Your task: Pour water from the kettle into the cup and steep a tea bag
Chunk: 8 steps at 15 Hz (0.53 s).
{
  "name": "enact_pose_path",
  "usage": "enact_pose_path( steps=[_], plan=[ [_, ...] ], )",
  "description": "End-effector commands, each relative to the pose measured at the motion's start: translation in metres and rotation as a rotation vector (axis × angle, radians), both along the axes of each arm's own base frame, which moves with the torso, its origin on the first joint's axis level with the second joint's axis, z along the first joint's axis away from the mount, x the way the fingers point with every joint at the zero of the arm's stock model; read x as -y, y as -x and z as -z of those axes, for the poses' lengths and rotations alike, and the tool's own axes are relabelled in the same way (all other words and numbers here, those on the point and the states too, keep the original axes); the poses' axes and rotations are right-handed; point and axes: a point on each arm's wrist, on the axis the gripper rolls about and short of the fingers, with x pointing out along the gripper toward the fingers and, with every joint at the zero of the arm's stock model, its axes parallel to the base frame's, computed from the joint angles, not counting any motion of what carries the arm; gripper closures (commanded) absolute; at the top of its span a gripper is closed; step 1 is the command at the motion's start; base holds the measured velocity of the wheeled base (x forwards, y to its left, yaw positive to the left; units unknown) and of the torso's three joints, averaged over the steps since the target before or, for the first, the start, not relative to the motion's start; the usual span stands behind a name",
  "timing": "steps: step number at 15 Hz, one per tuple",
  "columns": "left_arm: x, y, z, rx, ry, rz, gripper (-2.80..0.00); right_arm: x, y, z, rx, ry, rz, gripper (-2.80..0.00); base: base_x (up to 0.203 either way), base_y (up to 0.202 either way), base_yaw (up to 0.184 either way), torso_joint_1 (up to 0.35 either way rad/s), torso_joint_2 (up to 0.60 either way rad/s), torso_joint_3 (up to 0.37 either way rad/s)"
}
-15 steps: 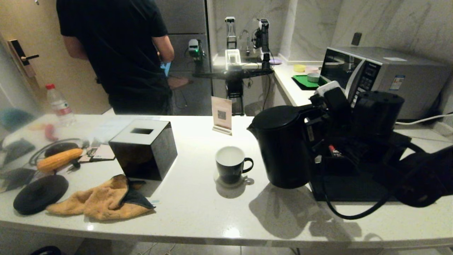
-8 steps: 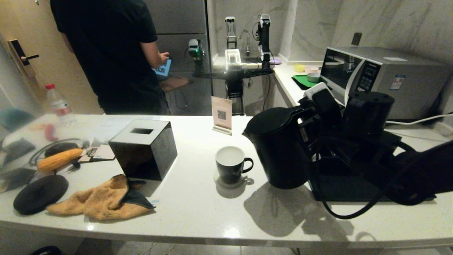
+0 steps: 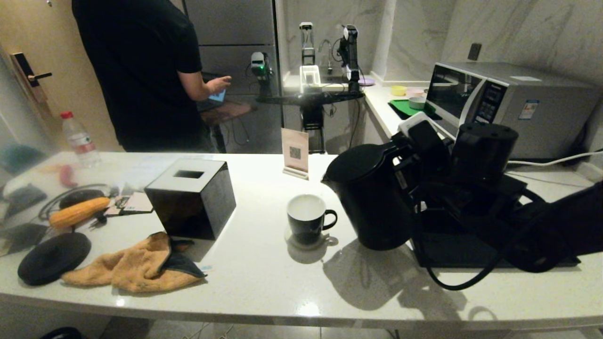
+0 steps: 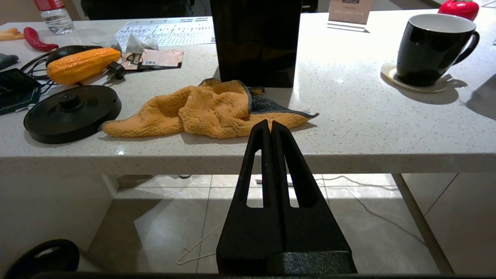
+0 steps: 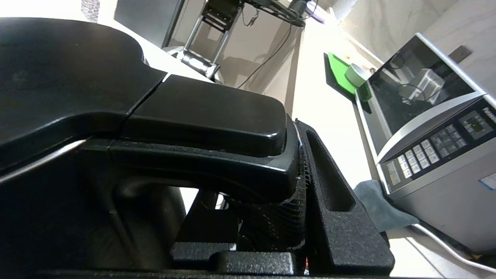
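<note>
The black kettle (image 3: 372,197) hangs just right of the cup (image 3: 307,219), a little above the counter, its spout leaning toward the cup. My right gripper (image 3: 414,157) is shut on the kettle's handle (image 5: 201,116); one finger (image 5: 329,178) presses against the handle's side. The black cup, white inside, stands on a small coaster (image 4: 412,79) and also appears in the left wrist view (image 4: 430,48). My left gripper (image 4: 270,124) is shut and empty, parked below the counter's front edge. No water shows, and the tea bags lie behind the corn cob at the left.
A black tissue box (image 3: 191,197) and an orange cloth (image 3: 136,266) lie left of the cup. Farther left are the kettle base (image 3: 54,256) and a corn cob (image 3: 77,212). A sign card (image 3: 295,153) stands behind the cup. A microwave (image 3: 509,101) is at back right; a person (image 3: 141,70) stands behind the counter.
The right arm has carried the kettle leftward toward the cup and tipped its spout slightly down. The person behind the counter has shifted. The left gripper has not moved.
</note>
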Motion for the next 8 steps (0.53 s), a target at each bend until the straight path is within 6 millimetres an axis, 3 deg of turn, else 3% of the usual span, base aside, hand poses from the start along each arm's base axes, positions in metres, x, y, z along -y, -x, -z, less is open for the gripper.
enact_pose_path(
  steps=[1,8],
  plan=[
    [0.0000,-0.0001,0.0000,-0.001,0.000,0.000,0.00,-0.0014,-0.0022,0.0018,0.001,0.016,0.001,0.00,0.000,0.000,0.000,0.000,0.00,0.000],
    [0.0000,-0.0001,0.0000,-0.001,0.000,0.000,0.00,-0.0088,-0.0084,0.0019,0.016,0.064,-0.007,0.00,0.000,0.000,0.000,0.000,0.00,0.000]
  ],
)
